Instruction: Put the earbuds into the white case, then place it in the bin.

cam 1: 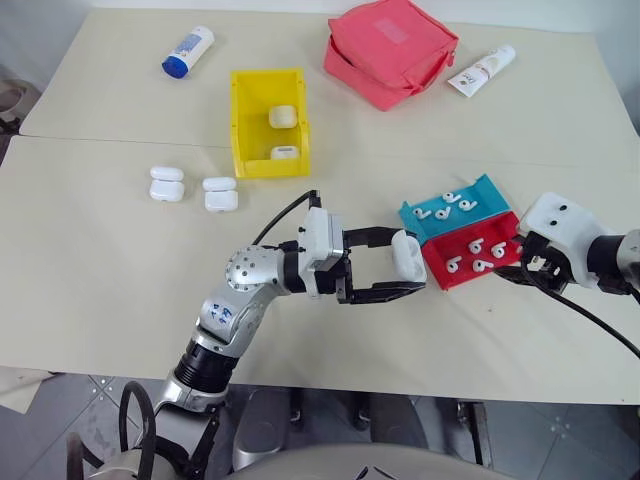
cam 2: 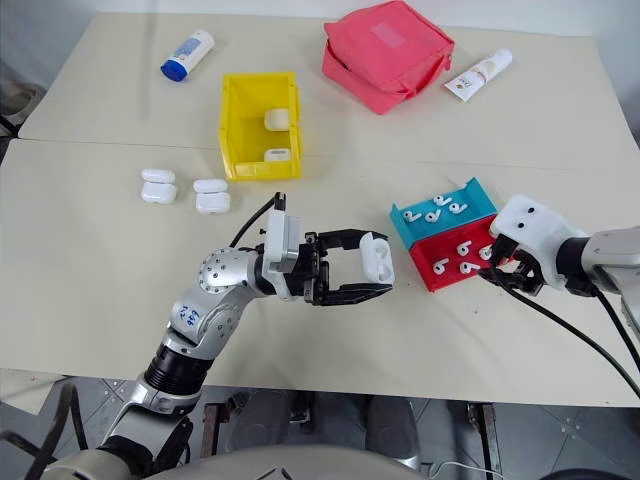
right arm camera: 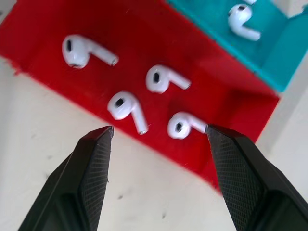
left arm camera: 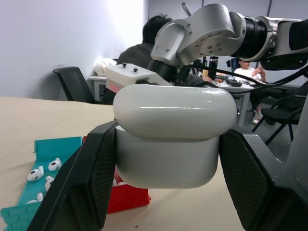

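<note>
Four earbuds [right arm camera: 127,106] in red tray [right arm camera: 144,43]

No legible text; markings on white tube [cam 1: 482,70] and blue-capped bottle [cam 1: 188,51] unreadable.

Bare table [cam 1: 100,270] in front of trays

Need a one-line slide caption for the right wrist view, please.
Open right gripper poised above four earbuds in the red tray.
</note>
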Controlling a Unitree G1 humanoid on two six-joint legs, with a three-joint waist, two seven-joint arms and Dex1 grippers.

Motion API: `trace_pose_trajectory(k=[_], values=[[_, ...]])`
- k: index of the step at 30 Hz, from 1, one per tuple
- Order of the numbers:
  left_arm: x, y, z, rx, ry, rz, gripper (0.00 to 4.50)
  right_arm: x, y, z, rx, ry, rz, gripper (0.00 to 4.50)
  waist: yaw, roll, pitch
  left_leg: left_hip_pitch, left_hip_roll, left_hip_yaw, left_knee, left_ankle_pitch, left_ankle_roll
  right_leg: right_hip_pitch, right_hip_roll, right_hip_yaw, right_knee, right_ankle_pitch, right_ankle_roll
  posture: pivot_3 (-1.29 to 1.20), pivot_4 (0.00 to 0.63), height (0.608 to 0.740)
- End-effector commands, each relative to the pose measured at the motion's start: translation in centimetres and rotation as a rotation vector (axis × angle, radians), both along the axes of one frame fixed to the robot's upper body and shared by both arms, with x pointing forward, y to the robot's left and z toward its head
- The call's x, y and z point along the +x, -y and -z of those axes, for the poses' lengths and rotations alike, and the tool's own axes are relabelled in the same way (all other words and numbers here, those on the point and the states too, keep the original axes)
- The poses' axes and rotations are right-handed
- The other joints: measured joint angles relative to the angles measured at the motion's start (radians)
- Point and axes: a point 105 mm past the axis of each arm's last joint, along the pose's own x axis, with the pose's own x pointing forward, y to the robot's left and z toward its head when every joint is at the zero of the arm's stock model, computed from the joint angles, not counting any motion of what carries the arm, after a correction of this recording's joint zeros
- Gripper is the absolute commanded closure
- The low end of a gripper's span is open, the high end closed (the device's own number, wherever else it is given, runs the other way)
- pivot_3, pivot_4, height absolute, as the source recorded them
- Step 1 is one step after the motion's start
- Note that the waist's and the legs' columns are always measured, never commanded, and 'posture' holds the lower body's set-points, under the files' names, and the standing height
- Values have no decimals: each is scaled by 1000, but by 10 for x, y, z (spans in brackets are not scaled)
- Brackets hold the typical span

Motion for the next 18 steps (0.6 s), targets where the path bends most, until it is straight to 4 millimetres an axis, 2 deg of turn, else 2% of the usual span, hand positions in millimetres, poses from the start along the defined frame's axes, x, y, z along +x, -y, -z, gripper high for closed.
trace_pose_trajectory(k=[1, 14, 17, 18], values=[[-7, 0, -8, -22, 32, 9, 1692, 3, -4, -3, -16, 5, -26, 1307, 0, 0, 0, 0, 0, 0, 0, 0, 0, 0, 0, 0, 0, 0, 0, 0, 150, 740], [-5, -2, -6, -15, 36, -2, 1692, 6, -17, 8, -55, -116, -131, 1307, -1, 0, 0, -1, 0, 0, 0, 0, 0, -1, 0, -1, 0, 0, 0, 0, 150, 740], [-6, -3, -6, -14, 36, -4, 1692, 7, -17, 9, -65, -128, -137, 1844, -1, 0, 0, -1, 0, 0, 0, 0, 0, -1, 0, -1, 0, 0, 0, 0, 150, 740], [-6, -3, -6, -14, 36, -5, 1692, 8, -17, 9, -69, -127, -139, 2164, -1, 0, 0, -1, 0, 0, 1, 0, 0, -1, 0, -1, 0, 0, 0, 0, 150, 740]])
